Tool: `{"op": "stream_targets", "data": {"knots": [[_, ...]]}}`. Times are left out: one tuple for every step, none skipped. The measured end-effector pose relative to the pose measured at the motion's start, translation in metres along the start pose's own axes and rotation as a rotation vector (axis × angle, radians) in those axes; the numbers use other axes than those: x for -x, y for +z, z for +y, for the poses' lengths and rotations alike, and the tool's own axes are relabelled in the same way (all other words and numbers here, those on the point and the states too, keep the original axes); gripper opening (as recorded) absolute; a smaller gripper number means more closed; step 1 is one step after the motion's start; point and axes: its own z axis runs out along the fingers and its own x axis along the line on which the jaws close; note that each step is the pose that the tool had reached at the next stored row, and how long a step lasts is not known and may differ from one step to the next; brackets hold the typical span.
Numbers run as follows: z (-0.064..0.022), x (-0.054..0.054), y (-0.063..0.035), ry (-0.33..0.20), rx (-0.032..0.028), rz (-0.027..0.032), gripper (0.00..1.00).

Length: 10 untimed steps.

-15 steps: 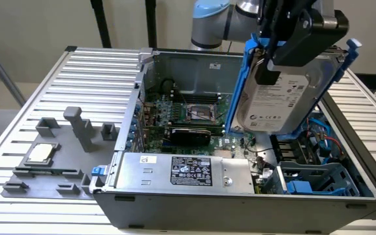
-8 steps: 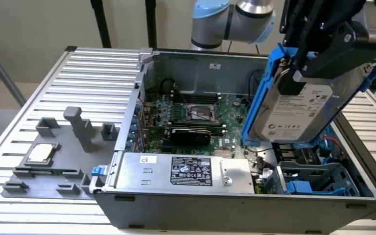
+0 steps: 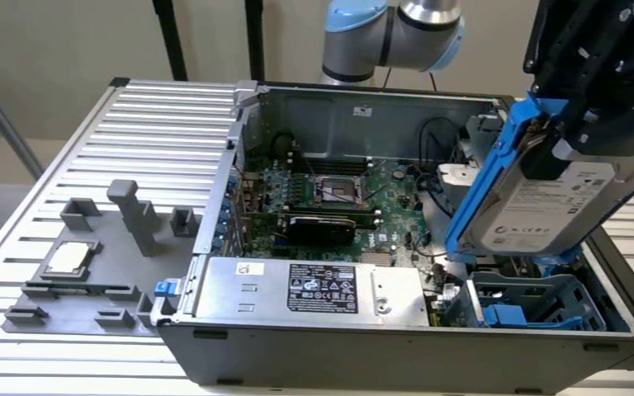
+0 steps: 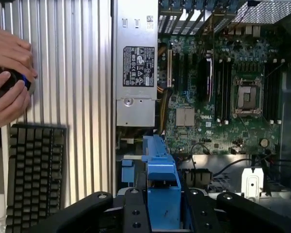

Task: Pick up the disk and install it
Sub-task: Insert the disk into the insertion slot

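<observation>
Exterior view: the arm (image 3: pixel 395 33) reaches in from behind the open computer case (image 3: pixel 405 346), and its black gripper (image 3: pixel 560 136) hangs high at the exterior view's right, pressed together on the disk (image 3: pixel 548 206). The disk is clear of the case, tilted steeply, its blue frame (image 3: pixel 488 173) running down the edge towards the motherboard (image 3: pixel 328 190). It hangs above the drive cage (image 3: pixel 532 301) in the case's near right corner, not touching it. The disk's white label faces the camera – lines of print and a round mark, too fine to read. The power supply (image 3: pixel 306 289) carries a black label with white logos, also unreadable. The gripper's upper part is cut off by the picture's edge. Out on the slatted table (image 3: pixel 130 124), a grey fixture (image 3: pixel 86 272) holds a small square chip (image 3: pixel 66 258).

Wrist view: the gripper (image 4: pixel 160 213) shows two black fingers (image 4: pixel 133 213) squeezing the disk (image 4: pixel 160 189), seen edge-on – blue plastic, the metal body hidden. Beyond lie the motherboard (image 4: pixel 218 92) and the power supply (image 4: pixel 138 68), whose black label stays illegible. Beside the case, a person's hands (image 4: pixel 7 73) cup a dark round object I can't identify, next to a black keyboard (image 4: pixel 34 170).
</observation>
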Motion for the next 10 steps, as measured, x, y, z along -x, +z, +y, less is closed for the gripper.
{"op": "stream_targets", "data": {"knots": [[-0.0042, -0.002, 0.0003, 0.000, 0.0000, 0.0000, 0.00], [-0.0083, -0.003, 0.0006, 0.000, 0.0000, 0.0000, 0.00], [-0.0127, -0.005, 0.0009, 0.000, 0.0000, 0.0000, 0.00], [-0.0170, -0.006, 0.0013, 0.000, 0.0000, 0.0000, 0.00], [-0.0218, -0.007, 0.0021, 0.000, 0.0000, -0.0001, 0.00], [-0.0265, -0.008, 0.0033, 0.000, 0.0000, -0.0001, 0.00], [-0.0310, -0.008, 0.0046, 0.000, 0.0000, -0.0002, 0.00], [-0.0353, -0.009, 0.0062, 0.000, 0.0000, -0.0002, 0.00], [-0.0388, -0.009, 0.0080, 0.000, -0.0001, -0.0002, 0.00], [-0.0415, -0.009, 0.0107, 0.000, 0.0000, 0.0001, 0.00]]}}
